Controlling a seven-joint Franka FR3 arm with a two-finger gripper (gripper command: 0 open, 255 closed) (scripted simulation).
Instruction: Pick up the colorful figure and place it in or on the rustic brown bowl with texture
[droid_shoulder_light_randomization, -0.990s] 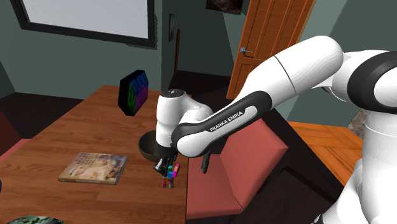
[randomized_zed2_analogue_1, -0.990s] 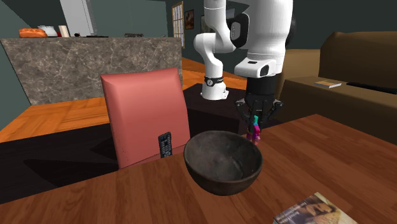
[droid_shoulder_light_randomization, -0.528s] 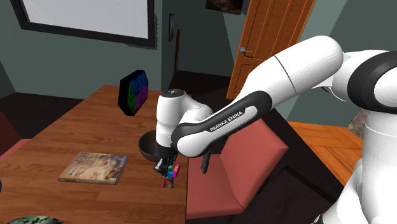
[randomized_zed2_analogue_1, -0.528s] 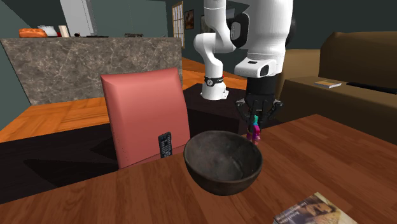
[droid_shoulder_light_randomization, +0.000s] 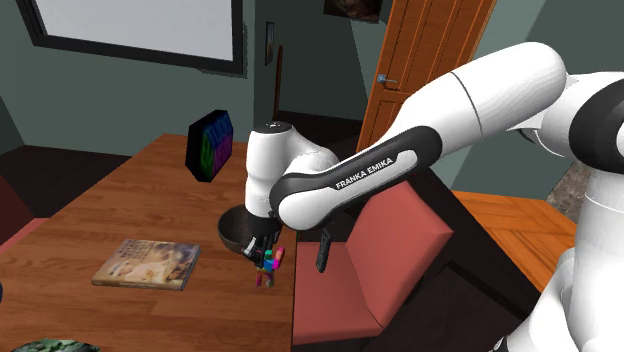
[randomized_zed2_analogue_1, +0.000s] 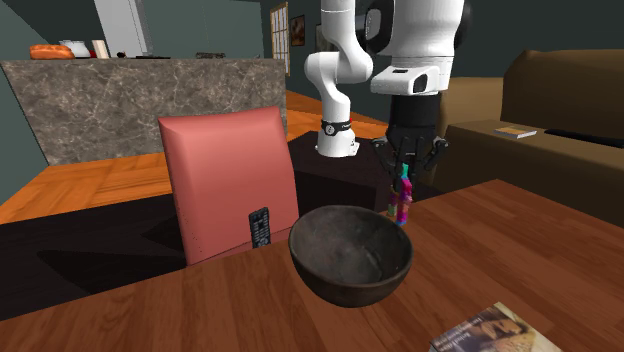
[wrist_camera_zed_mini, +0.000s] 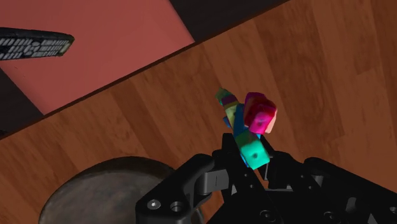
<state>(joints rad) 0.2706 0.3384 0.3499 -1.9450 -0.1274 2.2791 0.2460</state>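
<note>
— So, where is the colorful figure (randomized_zed2_analogue_1: 402, 200), and what has hold of it?

— You have it pinched in the gripper (randomized_zed2_analogue_1: 403, 172). The black fingers (wrist_camera_zed_mini: 222, 153) clasp its upper end, and it hangs straight down from them, long axis upright, over the wooden table (droid_shoulder_light_randomization: 120, 200) near the edge. (Whether its foot is quite off the wood I cannot tell; I judge it is.)

— And which way does the bowl lie?

— The dark bowl (randomized_zed2_analogue_1: 350, 262) stands just beside the figure, not touching it. It is up and to the left of the gripper in the shoulder view, and nearer the camera and leftward in the second exterior view. The figure's lower end seems no higher than the rim, so I reckon you should rise before you cross over.

— What are they like?

— The figure is a blocky stack of magenta, teal, green and blue pieces. The bowl is round and deep, a mottled grey-brown with a rough surface.
</note>
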